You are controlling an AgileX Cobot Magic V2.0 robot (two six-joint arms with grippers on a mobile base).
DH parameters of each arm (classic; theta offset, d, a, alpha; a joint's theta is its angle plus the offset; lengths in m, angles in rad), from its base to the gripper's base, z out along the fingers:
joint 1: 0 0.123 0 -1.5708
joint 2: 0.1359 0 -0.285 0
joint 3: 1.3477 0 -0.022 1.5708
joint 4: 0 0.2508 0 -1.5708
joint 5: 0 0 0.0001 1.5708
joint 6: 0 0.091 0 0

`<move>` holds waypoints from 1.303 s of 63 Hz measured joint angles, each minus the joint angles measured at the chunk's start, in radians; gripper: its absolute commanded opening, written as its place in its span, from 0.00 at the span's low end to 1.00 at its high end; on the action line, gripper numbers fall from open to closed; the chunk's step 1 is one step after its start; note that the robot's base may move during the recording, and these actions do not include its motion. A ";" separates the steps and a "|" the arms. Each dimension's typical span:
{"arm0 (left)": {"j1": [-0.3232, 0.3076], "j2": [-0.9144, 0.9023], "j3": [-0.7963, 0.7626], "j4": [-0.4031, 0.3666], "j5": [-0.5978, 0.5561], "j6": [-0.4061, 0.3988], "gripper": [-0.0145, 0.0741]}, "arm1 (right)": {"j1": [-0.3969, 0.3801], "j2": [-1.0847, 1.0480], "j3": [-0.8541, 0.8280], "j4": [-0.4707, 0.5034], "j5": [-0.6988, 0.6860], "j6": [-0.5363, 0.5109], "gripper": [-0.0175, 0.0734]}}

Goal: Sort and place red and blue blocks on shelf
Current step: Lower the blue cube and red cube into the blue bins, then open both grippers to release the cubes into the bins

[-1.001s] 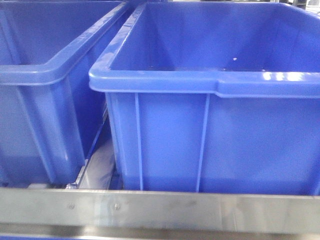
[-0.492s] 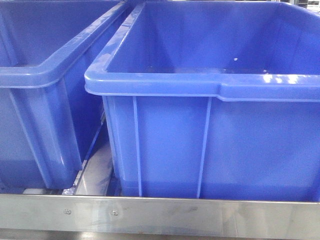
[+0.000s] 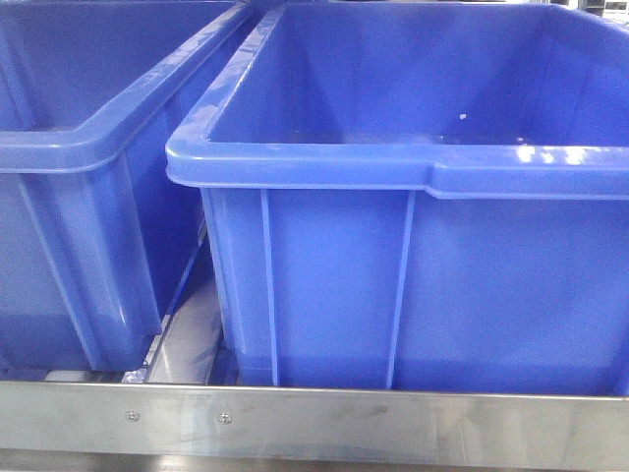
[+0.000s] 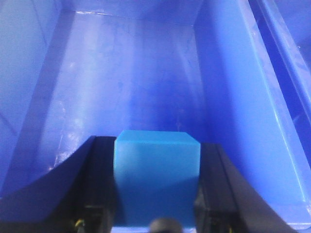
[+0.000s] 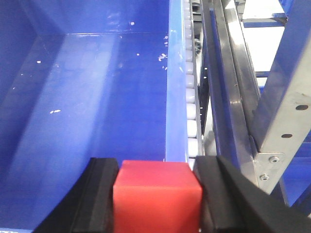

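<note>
From the front, neither arm nor either cube shows; only the shelf's steel front rail with two small screws, then two blue bins side by side, both cut off by the frame.

In the left wrist view the left gripper is closed on the blue block, black fingers pressed to both sides; the cube's lower part is cut off at 6 o'clock. A cube has no long axis — one flat face looks back at the camera, top edge level. Beyond, toward 12 o'clock, lies a bin's floor.

The right gripper likewise clamps the red block, squarely held, bottom cropped. It seems to hang above a bin's right wall — depth is hard to judge. White rollers and grey rack framing run toward 1 o'clock.
</note>
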 measured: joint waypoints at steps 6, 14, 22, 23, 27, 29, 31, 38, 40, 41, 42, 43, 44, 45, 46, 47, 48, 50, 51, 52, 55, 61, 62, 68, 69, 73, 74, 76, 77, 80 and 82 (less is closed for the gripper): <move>0.000 0.000 0.000 0.000 0.000 0.000 0.30 | 0.000 0.000 0.000 0.000 0.000 0.000 0.25; 0.000 0.000 0.000 0.000 0.000 0.000 0.30 | 0.000 0.000 0.000 0.000 0.000 0.000 0.25; 0.000 0.000 0.000 0.000 0.000 0.000 0.30 | 0.000 0.000 0.000 0.000 0.000 0.000 0.25; 0.000 0.000 0.000 0.000 0.000 0.000 0.30 | 0.000 0.000 0.000 0.000 0.000 0.000 0.25; 0.000 0.000 0.000 0.000 0.000 0.000 0.30 | 0.000 0.000 0.000 0.000 0.000 0.000 0.25; 0.000 0.000 0.000 0.000 0.000 0.000 0.30 | 0.000 0.000 0.000 0.000 0.000 0.000 0.25; 0.000 0.000 0.000 0.000 0.000 0.000 0.30 | 0.000 0.000 0.000 0.000 0.000 0.000 0.25; 0.000 0.000 0.000 0.000 -0.015 0.000 0.30 | 0.000 0.000 0.000 0.000 -0.010 0.000 0.25; 0.000 0.000 0.000 0.000 -0.025 0.000 0.30 | 0.000 0.000 0.000 0.000 -0.021 0.000 0.25; 0.000 0.000 0.000 0.000 -0.029 0.000 0.30 | 0.000 0.000 0.000 0.000 -0.027 0.000 0.25; 0.000 0.000 0.000 0.000 -0.034 0.000 0.30 | 0.000 0.000 0.000 0.000 -0.034 0.000 0.25; 0.000 0.000 0.000 0.000 -0.041 0.000 0.30 | 0.000 0.000 0.000 0.000 -0.045 0.000 0.25; 0.000 0.000 0.000 0.000 -0.046 0.000 0.30 | 0.000 0.000 0.000 0.000 -0.053 0.000 0.25; 0.000 0.000 0.000 0.000 -0.051 0.000 0.30 | 0.000 0.000 0.000 0.000 -0.062 0.000 0.25; 0.000 0.000 0.000 0.000 -0.056 0.000 0.30 | 0.000 0.000 0.000 0.000 -0.069 0.000 0.25; 0.000 0.000 0.000 0.000 -0.061 0.000 0.30 | 0.000 0.003 -0.002 0.000 -0.077 0.000 0.25; 0.000 0.000 0.000 0.000 -0.067 0.000 0.30 | 0.000 0.004 -0.005 0.000 -0.084 0.000 0.25; 0.000 0.004 0.000 -0.002 -0.083 0.000 0.30 | 0.000 0.013 -0.010 0.000 -0.100 0.000 0.25; 0.000 0.004 0.000 -0.005 -0.090 0.000 0.30 | 0.000 0.018 -0.015 0.000 -0.106 0.000 0.25; 0.000 0.006 0.000 -0.005 -0.095 0.000 0.30 | 0.000 0.023 -0.019 0.000 -0.110 0.000 0.25; 0.000 0.023 -0.002 -0.012 -0.112 0.000 0.30 | 0.004 0.062 -0.047 0.000 -0.128 0.000 0.25; 0.000 0.082 -0.019 -0.017 -0.129 0.000 0.30 | 0.024 0.152 -0.097 0.000 -0.141 0.000 0.25; 0.000 0.097 -0.025 -0.017 -0.133 0.000 0.30 | 0.029 0.167 -0.110 0.000 -0.143 0.000 0.25; 0.000 0.164 -0.049 -0.018 -0.164 0.000 0.30 | 0.056 0.269 -0.165 -0.001 -0.161 0.000 0.25; 0.000 0.174 -0.055 -0.018 -0.172 0.000 0.30 | 0.061 0.284 -0.173 -0.001 -0.168 0.000 0.25; 0.000 0.221 -0.074 -0.018 -0.201 0.000 0.30 | 0.082 0.361 -0.208 -0.001 -0.196 0.000 0.25; 0.000 0.231 -0.078 -0.018 -0.207 0.000 0.30 | 0.086 0.377 -0.218 -0.001 -0.201 0.000 0.25; 0.000 0.257 -0.088 -0.018 -0.220 0.000 0.30 | 0.097 0.408 -0.230 -0.001 -0.218 0.000 0.25; 0.000 0.267 -0.093 -0.018 -0.225 0.000 0.30 | 0.101 0.422 -0.235 -0.001 -0.225 0.000 0.25; 0.000 0.298 -0.112 -0.018 -0.234 0.000 0.30 | 0.110 0.472 -0.250 -0.002 -0.244 0.000 0.25; 0.000 0.319 -0.121 -0.018 -0.243 0.000 0.30 | 0.116 0.498 -0.259 -0.002 -0.260 0.000 0.25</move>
